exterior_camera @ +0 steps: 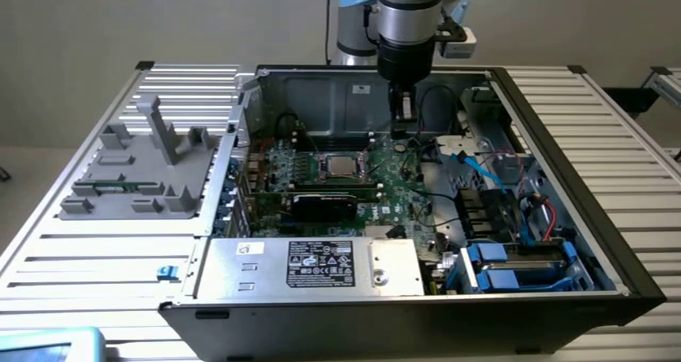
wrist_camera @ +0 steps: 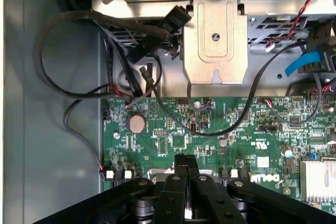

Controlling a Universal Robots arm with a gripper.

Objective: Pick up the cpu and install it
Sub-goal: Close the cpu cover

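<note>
Exterior view gives me the cpu (exterior_camera: 340, 165) sitting in the socket (exterior_camera: 316, 167) at frame centre, with the gripper (exterior_camera: 403, 125) higher, toward that view's right. Wrist view adds the fingers (wrist_camera: 181, 165): pinched together, empty, above the green board (wrist_camera: 173, 129).

- Gripper (wrist_camera: 186, 161) is hanging just over the green motherboard (wrist_camera: 220, 129), jaws pressed together with nothing between them.
- Coin battery (wrist_camera: 137, 124) is sitting on the board near one edge.
- Black cables (wrist_camera: 147, 45) are looping around beside a silver metal bracket (wrist_camera: 212, 40).
- A blue cable (wrist_camera: 303, 62) is curling near a red-and-black twisted wire (wrist_camera: 298, 17).
</note>
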